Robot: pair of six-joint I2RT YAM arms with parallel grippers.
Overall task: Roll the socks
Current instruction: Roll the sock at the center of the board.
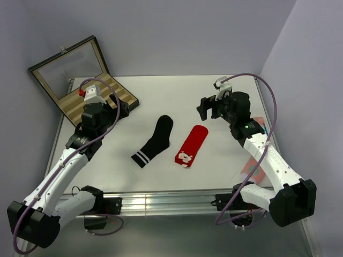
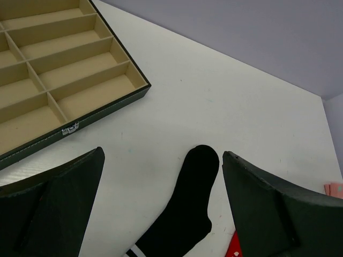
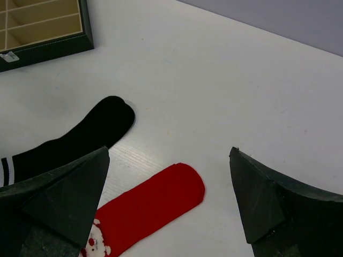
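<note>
Two socks lie flat side by side in the middle of the white table. The black sock [image 1: 155,140] has two white cuff stripes at its near end. The red sock [image 1: 192,144] has a white pattern at its near end. My left gripper [image 1: 124,108] hovers open to the left of the black sock; in the left wrist view the black sock's [image 2: 188,206] toe lies between the wide fingers of that gripper [image 2: 162,154]. My right gripper [image 1: 204,110] hangs open beyond the red sock; its wrist view shows the red sock's [image 3: 153,206] toe between the fingers of that gripper [image 3: 169,152], and the black sock [image 3: 80,136].
An open dark box [image 1: 102,96] with beige compartments and a raised lid stands at the back left, also visible as the box [image 2: 59,69] close to my left gripper. A salmon-pink piece of fabric [image 1: 253,168] lies partly under my right arm near the table's right edge.
</note>
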